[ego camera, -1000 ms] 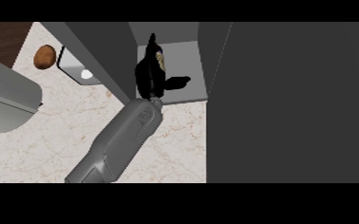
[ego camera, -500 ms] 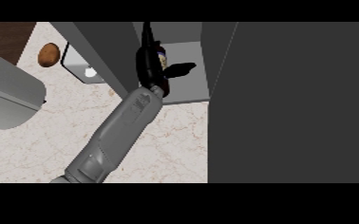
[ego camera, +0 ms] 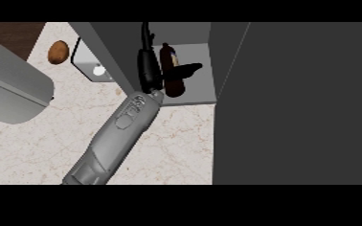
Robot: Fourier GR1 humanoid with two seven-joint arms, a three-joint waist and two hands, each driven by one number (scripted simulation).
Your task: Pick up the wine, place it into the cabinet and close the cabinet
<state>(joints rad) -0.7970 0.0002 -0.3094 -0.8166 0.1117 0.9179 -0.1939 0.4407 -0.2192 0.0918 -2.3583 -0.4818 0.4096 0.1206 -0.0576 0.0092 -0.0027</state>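
Note:
The dark wine bottle (ego camera: 170,67) is inside the open grey cabinet (ego camera: 198,88), on its shelf near the left wall. My left hand (ego camera: 147,69) reaches into the cabinet from the lower left. Its fingers run straight along the bottle's left side, and the thumb (ego camera: 188,70) lies across the bottle's front, so the hand is open. The bottle's lower part is partly hidden behind the thumb. My right hand does not show.
The cabinet's dark door (ego camera: 297,105) stands open and fills the right side. A brown potato (ego camera: 58,51) and a white object (ego camera: 94,63) lie left of the cabinet. A large grey rounded object (ego camera: 20,93) sits at the left edge on the marble counter (ego camera: 42,148).
The arm has stayed about as far into the cabinet. The fingers, earlier wrapped round the bottle, have straightened, and the bottle now shows beside them.

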